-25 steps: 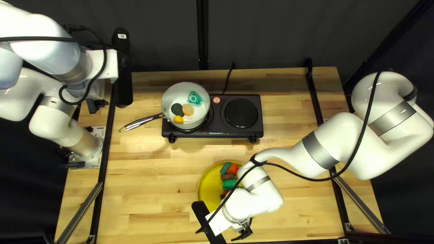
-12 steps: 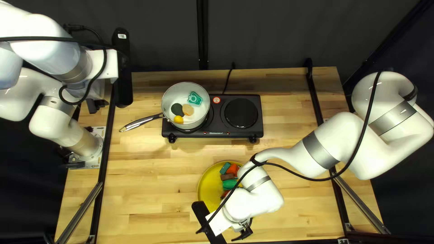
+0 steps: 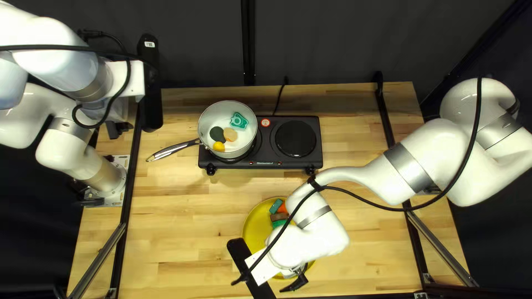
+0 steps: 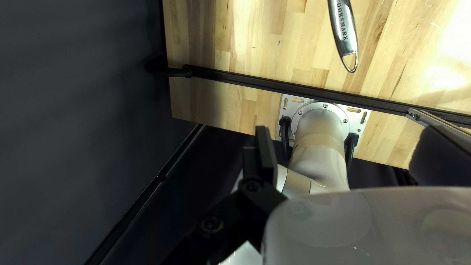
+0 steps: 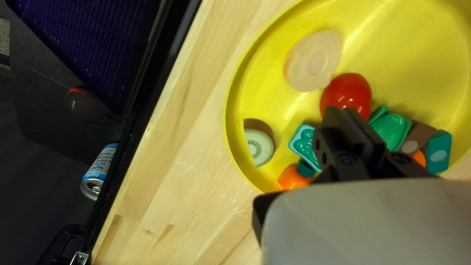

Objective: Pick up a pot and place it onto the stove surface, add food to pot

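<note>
Centre the right gripper (image 5: 343, 118), whether spread or together I cannot tell, squarely over the red food (image 5: 346, 91) on the near yellow plate (image 5: 402, 54) before descending.

one round white pot (image 3: 206, 119), one boxy black stove (image 3: 266, 145), one round yellow plate (image 3: 254, 224), four coloured toy foods (image 3: 216, 134) in my pot, at least eight on my plate

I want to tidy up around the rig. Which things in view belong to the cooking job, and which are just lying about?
For the job:
white metal-handled pot
black two-burner stove
round yellow plate
colourful toy food, in pot and on plate

Lying about:
black-and-red computer mouse
blue-and-silver drink can
</note>
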{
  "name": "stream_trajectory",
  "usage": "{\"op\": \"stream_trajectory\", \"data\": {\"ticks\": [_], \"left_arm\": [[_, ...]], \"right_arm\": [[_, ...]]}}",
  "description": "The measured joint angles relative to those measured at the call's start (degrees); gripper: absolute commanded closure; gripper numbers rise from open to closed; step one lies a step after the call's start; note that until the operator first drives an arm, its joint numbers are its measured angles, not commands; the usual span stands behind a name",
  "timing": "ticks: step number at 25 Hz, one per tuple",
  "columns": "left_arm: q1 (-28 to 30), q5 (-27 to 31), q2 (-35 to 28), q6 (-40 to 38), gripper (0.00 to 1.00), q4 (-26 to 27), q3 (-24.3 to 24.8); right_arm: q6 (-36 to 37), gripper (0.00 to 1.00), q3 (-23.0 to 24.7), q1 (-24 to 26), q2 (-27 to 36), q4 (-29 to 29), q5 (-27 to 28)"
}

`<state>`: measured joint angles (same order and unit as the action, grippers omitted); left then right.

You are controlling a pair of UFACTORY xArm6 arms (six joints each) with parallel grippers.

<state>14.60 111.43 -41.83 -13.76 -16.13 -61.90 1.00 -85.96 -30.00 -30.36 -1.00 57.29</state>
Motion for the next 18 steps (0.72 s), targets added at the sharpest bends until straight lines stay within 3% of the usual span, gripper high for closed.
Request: {"op": "stream_trajectory", "data": {"ticks": [7, 18], "left_arm": [[0.00, 0.00, 0.00, 0.00, 0.00, 0.00, 0.00], [0.00, 0.00, 0.00, 0.00, 0.00, 0.00, 0.00]], "right_arm": [[3.65, 0.00, 3.67, 0.01, -1.44, -2.23, -5.74], [7.54, 0.00, 6.05, 0.69, -0.90, -3.98, -8.09]]}}
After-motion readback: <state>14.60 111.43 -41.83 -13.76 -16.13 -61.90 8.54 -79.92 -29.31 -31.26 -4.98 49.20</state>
